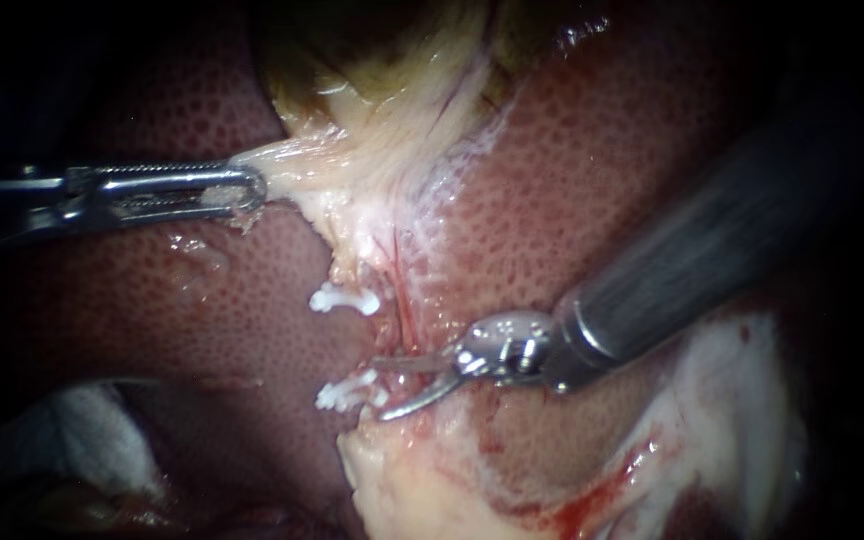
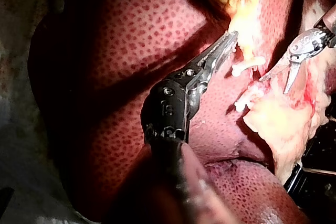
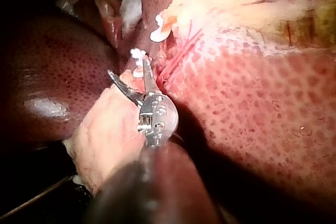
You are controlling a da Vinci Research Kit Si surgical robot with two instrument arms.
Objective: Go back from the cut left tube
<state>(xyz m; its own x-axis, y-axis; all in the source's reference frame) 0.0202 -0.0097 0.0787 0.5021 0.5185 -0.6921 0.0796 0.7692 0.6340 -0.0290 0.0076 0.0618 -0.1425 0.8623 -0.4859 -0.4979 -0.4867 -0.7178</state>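
Two white clips mark the cut left tube: one (image 1: 344, 298) on the stump under the gallbladder (image 1: 392, 120), the other (image 1: 352, 392) on the lower stump, with a gap between them. My right instrument (image 1: 384, 388) comes in from the upper right. Its curved blades stand open just right of the lower clip, holding nothing. The right wrist view shows these blades (image 3: 127, 66) spread just short of the nearer clip (image 3: 137, 53). My left instrument (image 1: 244, 190) comes in from the left, jaws shut on pale gallbladder tissue and pulling it sideways; the left wrist view shows the same grip (image 2: 226, 43).
Dark red liver (image 1: 592, 160) surrounds the site on both sides. A thin reddish strand (image 1: 407, 310) runs right of the upper clip. Pale fatty tissue with blood (image 1: 512, 480) lies under the right instrument. White gauze (image 1: 92, 430) shows at the lower left.
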